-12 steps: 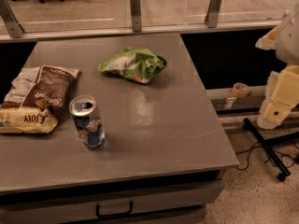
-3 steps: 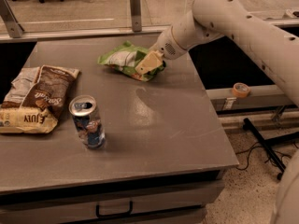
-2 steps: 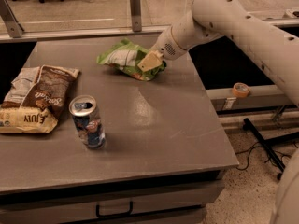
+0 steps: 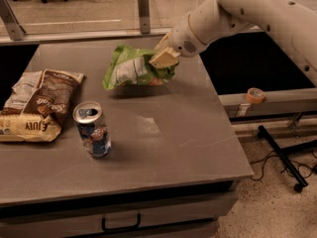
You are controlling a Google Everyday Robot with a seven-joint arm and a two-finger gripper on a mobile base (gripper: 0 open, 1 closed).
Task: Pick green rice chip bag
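Note:
The green rice chip bag (image 4: 132,69) is a crumpled light-green foil bag with white patches. It hangs in the air above the far middle of the grey table (image 4: 163,133), with its shadow on the tabletop below it. My gripper (image 4: 162,58) comes in from the upper right on a white arm and is shut on the bag's right end, holding it clear of the table.
A larger brown-and-white chip bag (image 4: 37,105) lies at the table's left edge. An upright soda can (image 4: 92,129) stands just right of it. A roll of tape (image 4: 255,94) sits on a ledge to the right. A drawer handle (image 4: 121,226) is below the front edge.
The gripper, which rested on the bag on the table a second ago, has risen with the bag in it. The bag is now off the tabletop.

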